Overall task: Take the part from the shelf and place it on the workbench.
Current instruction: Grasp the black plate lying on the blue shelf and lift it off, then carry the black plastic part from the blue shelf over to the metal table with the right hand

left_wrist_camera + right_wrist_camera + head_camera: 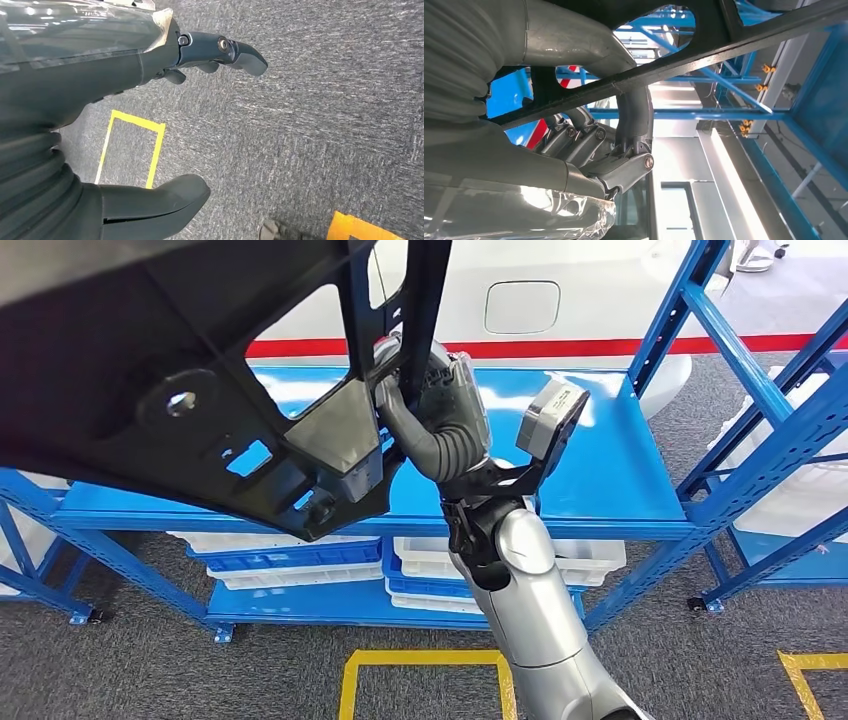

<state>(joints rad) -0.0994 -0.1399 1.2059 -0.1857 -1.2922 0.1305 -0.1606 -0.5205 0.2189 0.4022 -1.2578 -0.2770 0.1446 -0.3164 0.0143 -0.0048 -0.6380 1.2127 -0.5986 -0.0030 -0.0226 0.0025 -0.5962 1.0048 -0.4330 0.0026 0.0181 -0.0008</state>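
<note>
From my head view, my right hand (440, 415) sits just above centre, fingers wrapped round a bar of the part (200, 380), a big black moulded panel that fills the frame from 9 to 12 o'clock. The part is in the air, clear of the blue shelf (620, 490), whose top deck spreads behind my hand toward 3 o'clock. White bins (590, 558) stand on the lower level at about 5 o'clock, and a yellow floor marking (420, 658) lies at 6 o'clock. I see no workbench here, so I judge the carry is only beginning.

From my left wrist view, my left hand (150, 100) hangs over grey carpet (310, 125) with its fingers (240, 50) apart and nothing in them. A yellow outline is on the carpet at 8 o'clock.

From my right wrist view, my fingers (634, 120) curl over a thin black rib of the part, thumb on the other side, so the grasp is closed on that one bar, with shelf framing behind at 2 o'clock.

The risk, as I judge it: I hold a wide panel by one narrow rib near its edge, with most of it reaching out to one side. That offset weight could twist it in my fingers. Turning away, its far end could clip a shelf upright and lever it loose. It also blocks much of my forward view.
</note>
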